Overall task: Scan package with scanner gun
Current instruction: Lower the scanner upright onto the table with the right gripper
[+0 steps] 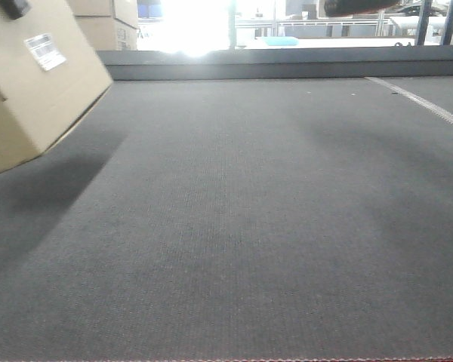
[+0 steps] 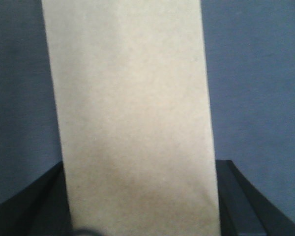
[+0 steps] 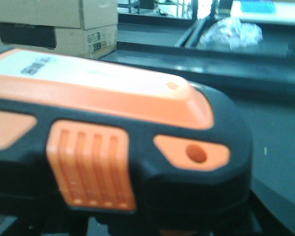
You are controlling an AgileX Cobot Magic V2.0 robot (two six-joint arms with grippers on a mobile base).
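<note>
While the package (image 1: 38,83) hangs tilted and clear of the grey tabletop (image 1: 249,226), casting a shadow under it, the left jaws are pressed onto it. In the left wrist view dark fingers (image 2: 24,211) flank the tan wall and the box fills the gap between them. White barcode sticker (image 1: 45,51) is on the face turned toward the front camera, a little below the left jaws' hold.

Scanner gun (image 3: 113,128) fills the right wrist view: black head, orange top stripe, lying just ahead of the right jaws. Those jaws are hidden under its body. As the gun is nowhere on the tabletop, I judge them pinching it. Stacked cartons (image 3: 54,24) stand far beyond the gun and are not the target.

Step in hand, as I read it: both items are lifted, and gun and label are being brought together. No package shows ahead of the right jaws, so the aim is not yet on the sticker. Next move calls for swinging the right jaws toward the left jaws until the gun's nose faces the label squarely.
</note>
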